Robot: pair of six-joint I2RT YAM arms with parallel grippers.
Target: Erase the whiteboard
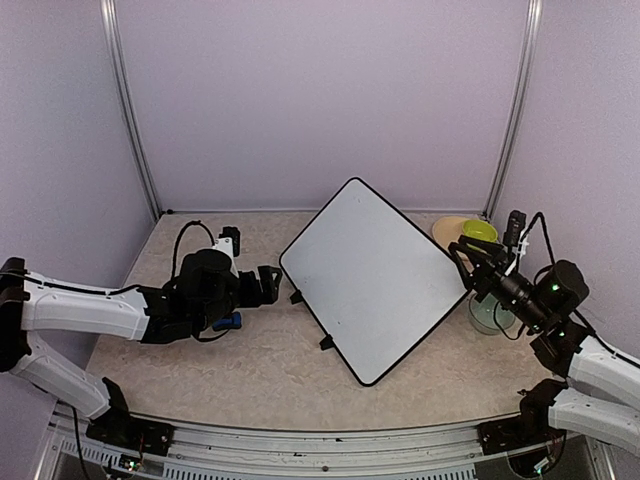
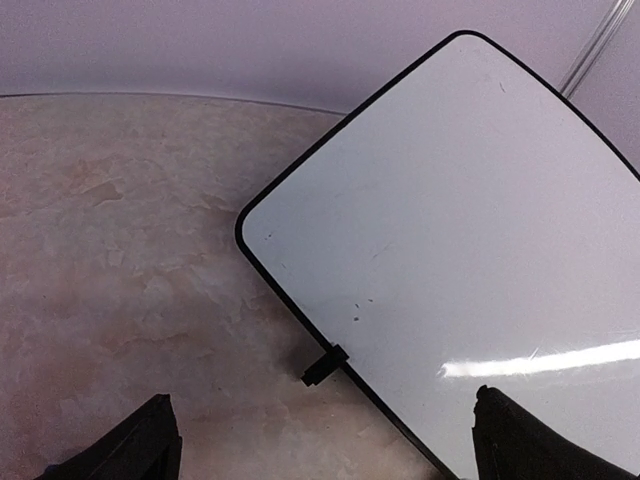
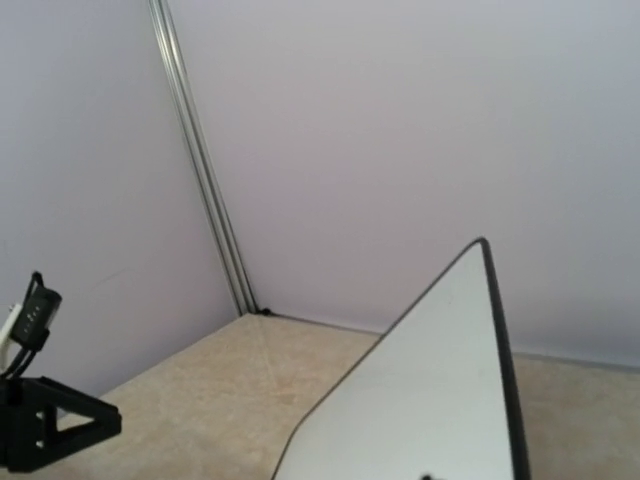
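At mid-table the whiteboard [image 1: 375,280] stands propped at a tilt, one corner uppermost, its glossy face white but for a few faint specks. It looks light, stiff and slick, so its thin black rounded frame seems the soundest place to steady it. The left gripper [image 1: 269,284] gapes wide and empty just beside its left corner, and the right gripper [image 1: 464,250], by the right edge, is partly open.

overhead view faces the whiteboard [image 1: 372,280]; wrist views share it (closer).

Whiteboard [image 1: 372,282] centre, L gripper [image 1: 272,284] just left, bowls [image 1: 480,230] behind-right
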